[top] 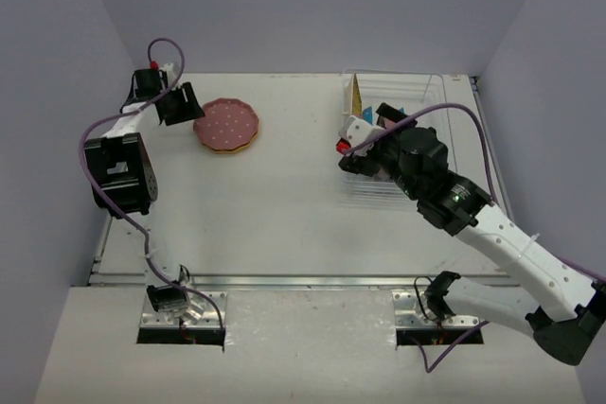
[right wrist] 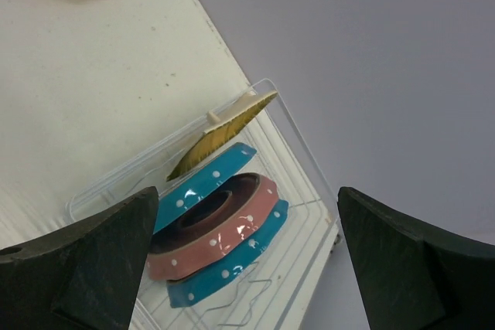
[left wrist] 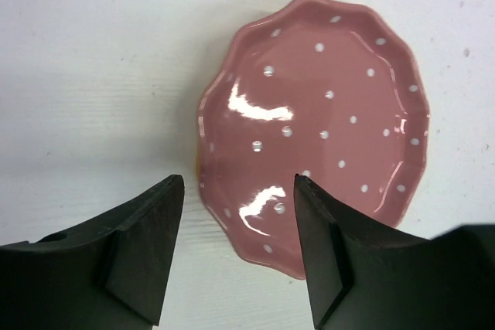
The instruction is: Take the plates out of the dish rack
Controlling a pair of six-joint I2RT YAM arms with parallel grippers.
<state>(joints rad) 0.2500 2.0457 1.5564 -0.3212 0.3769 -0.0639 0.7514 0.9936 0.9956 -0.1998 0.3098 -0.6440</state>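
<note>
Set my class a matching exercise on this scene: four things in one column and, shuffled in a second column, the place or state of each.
Column A
1. left tool
2. right tool
3. pink plate on the table
4. upright yellow plate

Column B
a. stands on edge at the end of the row in the dish rack
b. open, above the dish rack
c. lies flat on the lower yellow plate
d. open, beside the two-plate stack

Pairs: 1-d, 2-b, 3-c, 4-a
</note>
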